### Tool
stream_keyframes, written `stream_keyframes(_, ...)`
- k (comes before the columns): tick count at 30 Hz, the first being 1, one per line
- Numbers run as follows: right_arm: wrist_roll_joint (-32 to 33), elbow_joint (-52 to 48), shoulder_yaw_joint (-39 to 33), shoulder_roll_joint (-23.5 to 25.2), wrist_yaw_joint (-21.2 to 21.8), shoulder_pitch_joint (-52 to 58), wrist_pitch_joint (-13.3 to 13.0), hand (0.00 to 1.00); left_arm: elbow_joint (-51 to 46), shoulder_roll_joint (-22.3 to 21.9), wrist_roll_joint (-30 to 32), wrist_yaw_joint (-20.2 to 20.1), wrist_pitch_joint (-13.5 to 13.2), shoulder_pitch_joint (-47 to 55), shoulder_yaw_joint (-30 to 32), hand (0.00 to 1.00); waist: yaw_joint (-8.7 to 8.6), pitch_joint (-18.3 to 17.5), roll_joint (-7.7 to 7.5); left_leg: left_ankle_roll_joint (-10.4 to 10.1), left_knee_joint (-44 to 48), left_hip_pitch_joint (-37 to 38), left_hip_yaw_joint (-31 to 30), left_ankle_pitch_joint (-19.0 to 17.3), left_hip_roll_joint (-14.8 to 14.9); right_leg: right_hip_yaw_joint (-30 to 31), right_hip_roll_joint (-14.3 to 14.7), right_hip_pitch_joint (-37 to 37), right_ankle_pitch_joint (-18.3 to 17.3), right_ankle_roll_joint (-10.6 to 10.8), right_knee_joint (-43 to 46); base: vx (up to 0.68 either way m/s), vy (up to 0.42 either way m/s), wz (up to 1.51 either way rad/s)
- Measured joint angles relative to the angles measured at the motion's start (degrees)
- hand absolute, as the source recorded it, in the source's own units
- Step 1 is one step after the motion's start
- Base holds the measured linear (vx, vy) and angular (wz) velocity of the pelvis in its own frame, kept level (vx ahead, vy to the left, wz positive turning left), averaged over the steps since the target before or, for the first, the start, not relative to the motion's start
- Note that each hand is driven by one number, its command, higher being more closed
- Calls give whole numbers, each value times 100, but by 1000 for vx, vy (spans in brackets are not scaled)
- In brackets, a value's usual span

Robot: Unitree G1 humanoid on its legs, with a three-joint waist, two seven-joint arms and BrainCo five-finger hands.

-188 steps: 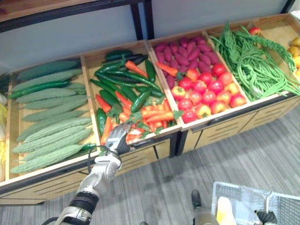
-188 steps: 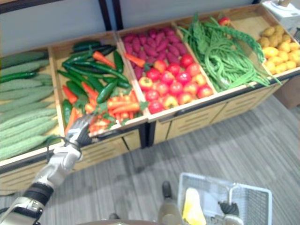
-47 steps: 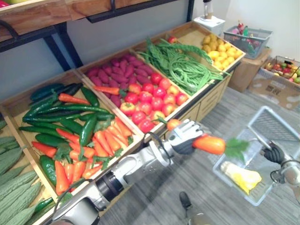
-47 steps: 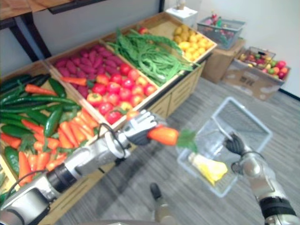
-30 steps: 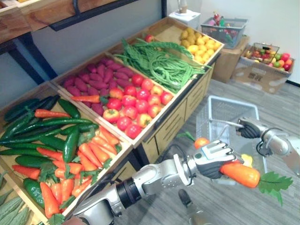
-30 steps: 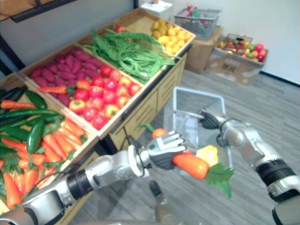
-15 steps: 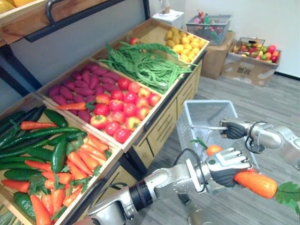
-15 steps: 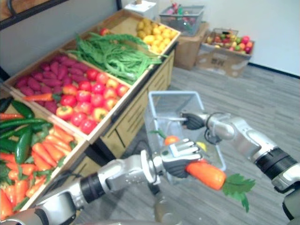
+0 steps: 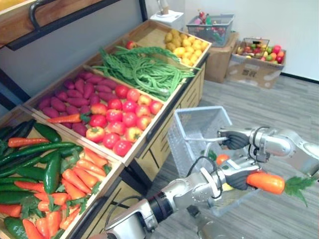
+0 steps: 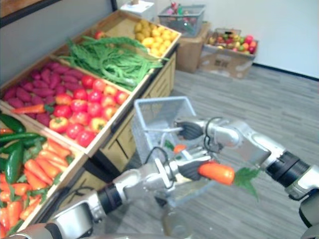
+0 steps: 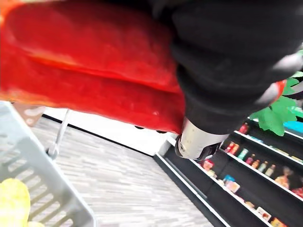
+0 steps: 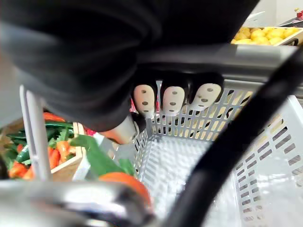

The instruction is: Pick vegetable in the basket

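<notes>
My left hand (image 9: pixel 233 177) is shut on an orange carrot (image 9: pixel 266 182) with green leaves, held in the air by the near right side of the white wire basket (image 9: pixel 199 119). In the left wrist view the carrot (image 11: pixel 94 71) lies under my dark palm, with the basket's rim (image 11: pixel 42 175) below it. My right hand (image 9: pixel 234 140) is shut on the basket's handle (image 12: pixel 227 56), its fingertips (image 12: pixel 173 99) curled under the bar. Inside the basket lie an orange vegetable (image 9: pixel 222 159) with a green top and something yellow (image 11: pixel 14 198).
The wooden produce stand on my left holds bins of carrots and peppers (image 9: pixel 75 174), tomatoes (image 9: pixel 119 119), green beans (image 9: pixel 144 69) and yellow fruit (image 9: pixel 187 47). A cardboard box of fruit (image 9: pixel 259 59) and another basket (image 9: pixel 209 25) stand at the back. Grey floor lies to the right.
The camera has swung further right. My left hand has picked up the carrot, now a little higher and closer to my right hand at the basket's handle.
</notes>
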Motion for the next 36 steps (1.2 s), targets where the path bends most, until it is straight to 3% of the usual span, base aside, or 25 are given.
stream_keyframes(12, 274, -209, 611, 21, 39, -547, 62, 100, 1013, -394, 608, 129, 322, -4, 517, 100, 0, -5, -80, -32, -68, 84, 284, 46, -26, 161, 180, -133, -20, -25, 120, 5, -33, -13)
stream_keyframes(23, 525, -234, 797, 15, 101, -838, 152, 100, 1483, -226, 998, 215, 477, -99, 797, 100, 19, 14, -154, -42, -67, 122, 385, 51, 31, 152, 249, -123, -11, -13, 120, 7, -15, -3)
stream_keyframes(24, 568, -234, 797, 15, 101, -838, 152, 100, 1534, -202, 1113, 215, 518, -131, 808, 0, 19, 17, -159, -42, -66, 122, 385, 51, 33, 148, 249, -123, -8, -9, 120, 0, 0, 0)
stream_keyframes(31, 679, -249, 798, 7, 120, -838, 155, 100, 1807, -173, 1342, 215, 721, -222, 1067, 0, 25, 79, -253, -42, -61, 123, 386, 51, 37, 143, 246, -118, -5, -11, 119, 0, 0, 0)
stream_keyframes(36, 681, -261, 758, 7, 147, -787, 205, 100, 2014, -384, 1496, 215, 1104, -241, 1476, 0, 33, 96, -279, -41, -59, 122, 385, 51, 43, 133, 240, -110, 13, -35, 119, -3, -6, 1)
